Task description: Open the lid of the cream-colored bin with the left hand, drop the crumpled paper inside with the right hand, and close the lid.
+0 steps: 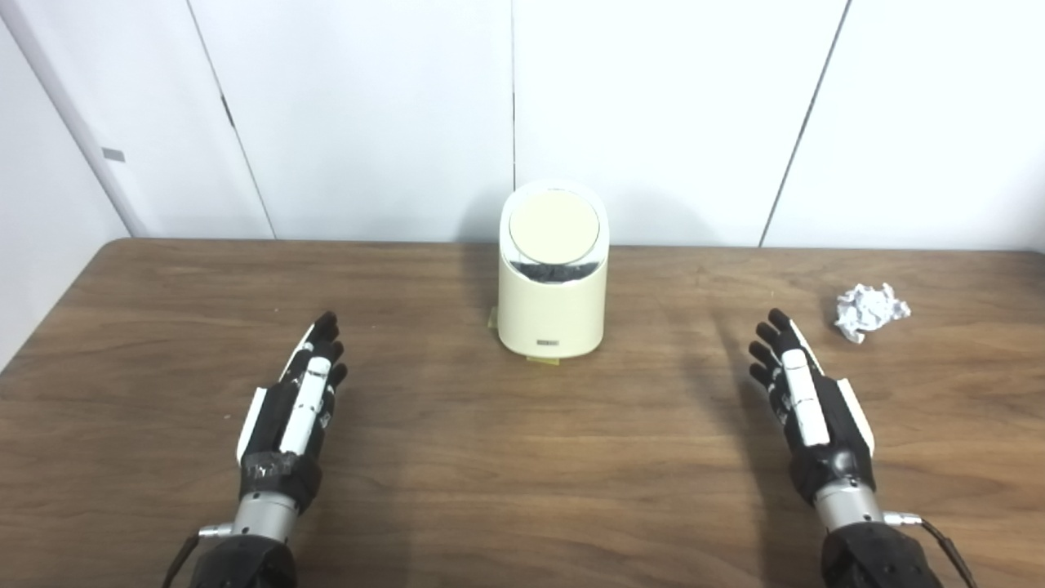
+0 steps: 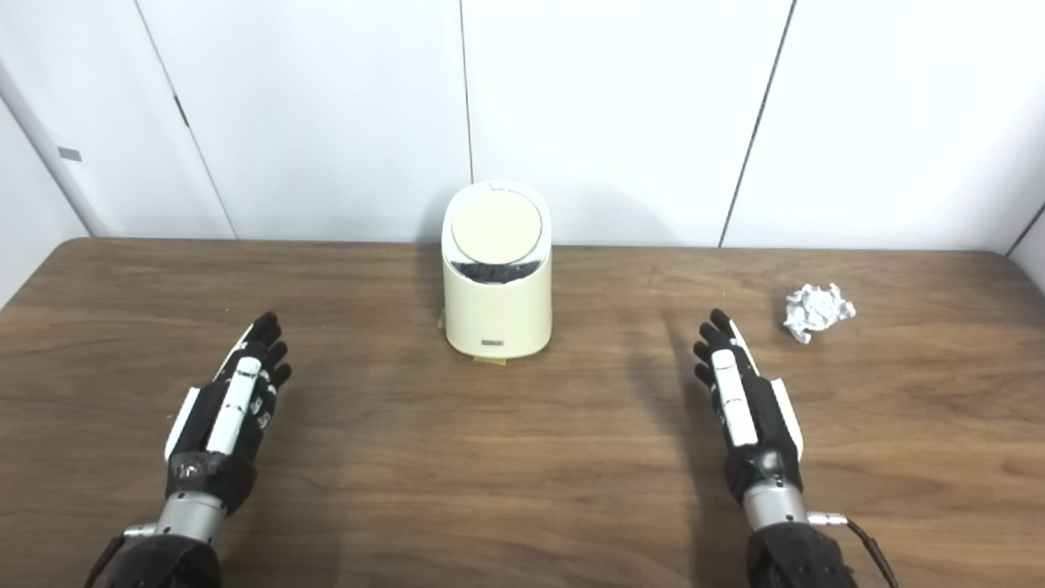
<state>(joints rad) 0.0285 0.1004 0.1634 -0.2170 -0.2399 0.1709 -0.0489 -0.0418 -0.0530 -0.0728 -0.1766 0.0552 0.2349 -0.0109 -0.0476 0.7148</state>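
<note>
Only both robot hands [image 1: 298, 400] [image 1: 804, 400] empty, spread; bin [image 1: 553, 306] contents hidden under closed lid.

The table [image 1: 490, 490] is brown wood-grain, smooth with a soft sheen. The cream-colored bin [image 1: 553, 314] looks like smooth, matt plastic; its round lid [image 1: 553, 229] is flat and equally matt, with a darker, possibly glossy strip below it. The crumpled paper [image 1: 870, 310] is white and rough with creases. The left hand [image 1: 298, 404] and right hand [image 1: 804, 400] show matt black and glossy white plastic, with brushed metal wrists.
</note>
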